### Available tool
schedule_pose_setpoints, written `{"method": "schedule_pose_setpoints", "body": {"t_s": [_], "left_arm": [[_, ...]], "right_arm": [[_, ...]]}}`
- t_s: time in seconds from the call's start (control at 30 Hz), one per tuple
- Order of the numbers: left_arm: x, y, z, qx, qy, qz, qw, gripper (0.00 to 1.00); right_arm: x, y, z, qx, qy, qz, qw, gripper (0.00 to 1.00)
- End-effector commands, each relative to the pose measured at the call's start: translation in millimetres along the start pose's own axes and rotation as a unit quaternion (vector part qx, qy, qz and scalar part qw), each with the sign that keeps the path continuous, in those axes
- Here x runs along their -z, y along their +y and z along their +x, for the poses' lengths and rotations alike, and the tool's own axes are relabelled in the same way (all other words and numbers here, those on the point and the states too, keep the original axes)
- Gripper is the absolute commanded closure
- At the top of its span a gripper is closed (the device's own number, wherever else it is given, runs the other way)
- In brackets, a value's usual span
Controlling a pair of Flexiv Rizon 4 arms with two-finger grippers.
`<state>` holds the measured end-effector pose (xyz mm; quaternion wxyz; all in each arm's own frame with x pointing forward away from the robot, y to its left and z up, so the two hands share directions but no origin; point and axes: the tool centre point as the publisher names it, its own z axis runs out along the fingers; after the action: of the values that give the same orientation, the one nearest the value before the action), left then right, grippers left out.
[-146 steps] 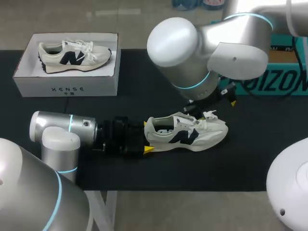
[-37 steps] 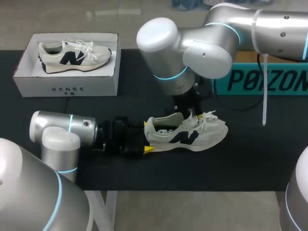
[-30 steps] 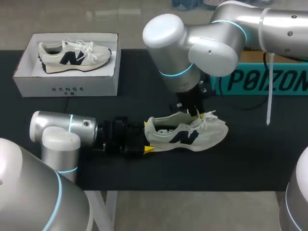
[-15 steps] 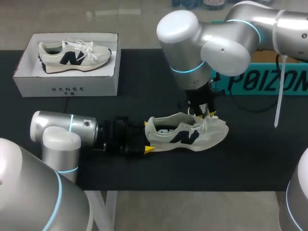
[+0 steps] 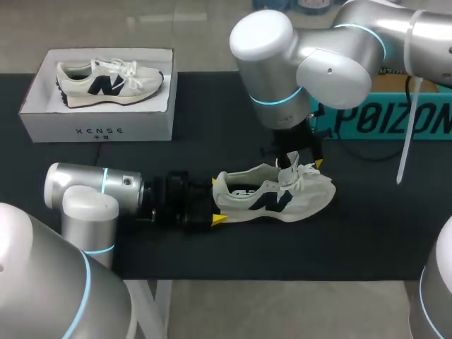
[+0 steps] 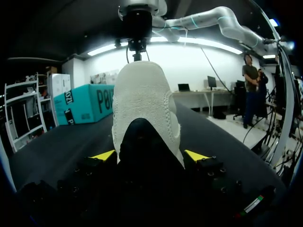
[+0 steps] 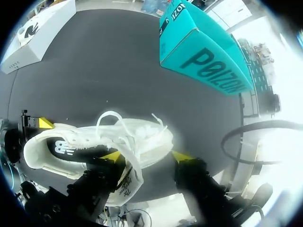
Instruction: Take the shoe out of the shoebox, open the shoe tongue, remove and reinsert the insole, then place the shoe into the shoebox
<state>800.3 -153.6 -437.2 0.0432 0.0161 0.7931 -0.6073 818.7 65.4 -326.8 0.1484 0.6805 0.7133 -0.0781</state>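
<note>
A white sneaker [image 5: 272, 196] with a dark logo stands on its sole on the black table, toe to the right. My left gripper [image 5: 216, 200] comes in from the left, its yellow tips pressed on both sides of the heel; in the left wrist view the heel [image 6: 144, 94] fills the space between them. My right gripper [image 5: 302, 164] hangs just over the laces and raised tongue [image 5: 290, 168]. In the right wrist view it [image 7: 147, 157] stands open, with the tongue [image 7: 131, 178] lying against one finger and the shoe [image 7: 85, 142] below it.
A white shoebox [image 5: 99, 131] at the back left holds a second sneaker [image 5: 109, 81]. A teal box [image 5: 385, 116] stands at the back right, close behind my right arm. Bare black table lies in front of the shoe.
My right gripper has gone from shut to open above the tongue, and the right arm has shifted to the right. The left gripper and the shoe have stayed put.
</note>
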Motion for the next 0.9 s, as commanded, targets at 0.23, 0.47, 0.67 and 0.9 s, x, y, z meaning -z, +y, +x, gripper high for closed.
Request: {"method": "schedule_pose_setpoints", "body": {"t_s": [0.23, 0.47, 0.67, 0.9], "left_arm": [[-1, 2, 1.0, 0.0, -0.001, 0.0, 1.0, 1.0], [-1, 2, 1.0, 0.0, -0.001, 0.0, 1.0, 1.0], [-1, 2, 1.0, 0.0, -0.001, 0.0, 1.0, 1.0], [-1, 2, 1.0, 0.0, -0.001, 0.0, 1.0, 1.0]], "right_arm": [[5, -7.7, -11.2, -0.008, 0.01, -0.003, 1.0, 0.27], [46, -22.3, -5.4, 0.043, 0.006, -0.067, 0.997, 0.0], [84, -43.4, 6.3, 0.274, -0.016, -0.209, 0.938, 0.0], [83, -74.1, 8.9, 0.501, -0.009, -0.332, 0.799, 0.0]]}}
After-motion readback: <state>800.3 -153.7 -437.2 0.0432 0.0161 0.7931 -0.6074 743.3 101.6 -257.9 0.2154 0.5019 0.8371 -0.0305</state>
